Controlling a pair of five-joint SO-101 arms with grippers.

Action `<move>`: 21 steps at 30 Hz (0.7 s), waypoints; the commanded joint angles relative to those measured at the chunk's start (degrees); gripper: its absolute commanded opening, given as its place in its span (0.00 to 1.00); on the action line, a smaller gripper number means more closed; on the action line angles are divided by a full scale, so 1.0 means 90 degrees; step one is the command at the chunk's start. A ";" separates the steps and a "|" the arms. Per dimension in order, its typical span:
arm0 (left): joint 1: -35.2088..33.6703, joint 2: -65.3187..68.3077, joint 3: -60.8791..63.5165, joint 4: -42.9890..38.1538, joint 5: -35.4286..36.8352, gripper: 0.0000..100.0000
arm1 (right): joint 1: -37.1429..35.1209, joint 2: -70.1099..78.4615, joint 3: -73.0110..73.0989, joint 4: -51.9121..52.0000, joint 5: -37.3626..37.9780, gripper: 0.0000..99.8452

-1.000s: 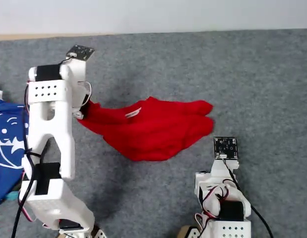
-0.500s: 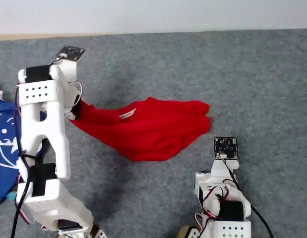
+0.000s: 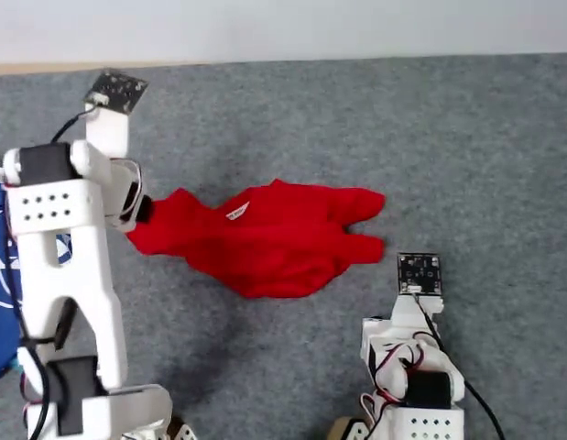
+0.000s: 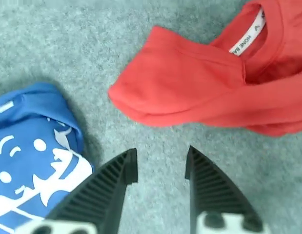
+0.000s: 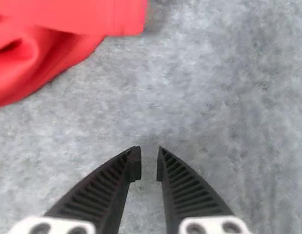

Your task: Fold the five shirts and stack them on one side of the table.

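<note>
Eyes on the left jaws: they're spread well apart with nothing between them, hanging over bare grey desk (image 3: 466, 147), and the red shirt (image 4: 199, 92) sits just ahead of the tips, its nearest bunched fold not quite in the gap. The collar with its white label is a little further out along that same line. Off to one side of the jaws, close by, is the blue printed shirt (image 4: 33, 161), and that one isn't the target. From above, the red shirt (image 3: 265, 243) is a crumpled heap whose long axis stretches from the left arm (image 3: 59, 238) across toward the right arm (image 3: 411, 367). The left is plainly the nearer, wrist tipped down right at the shirt's end. The right arm sits tucked low by its base. The right jaws point down at the desk, parted by only a narrow slit and gripping nothing, with the shirt's other end (image 5: 53, 39) ahead of them and apart. My call: the left has just let go of that fold and draws back next, leaving it there
</note>
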 commanded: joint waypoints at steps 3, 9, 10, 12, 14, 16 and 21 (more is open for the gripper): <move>-0.0059 -0.1328 0.0454 0.0166 0.0000 0.17 | 0.0708 0.0024 -0.0244 0.0015 0.0088 0.07; -0.0059 -0.2442 0.1109 0.0166 0.0000 0.17 | 0.1167 0.0024 -0.0928 0.0005 0.0586 0.07; -0.0059 -0.2598 0.1245 0.0166 0.0000 0.17 | 0.1226 0.0024 -0.1026 0.0005 0.0586 0.07; -0.0059 -0.2891 0.1480 0.0166 0.0000 0.17 | 0.1324 0.0024 -0.1182 0.0005 0.0586 0.07; -0.0059 -0.3145 0.1656 0.0166 0.0000 0.17 | 0.1421 0.0024 -0.1348 0.0005 0.0586 0.06; -0.0059 -0.3360 0.1773 0.0166 0.0000 0.17 | 0.1490 0.0024 -0.1514 0.0005 0.0586 0.06; -0.0059 -0.3780 0.2037 0.0166 0.0000 0.17 | 0.1538 0.0083 -0.1924 0.0073 0.0586 0.06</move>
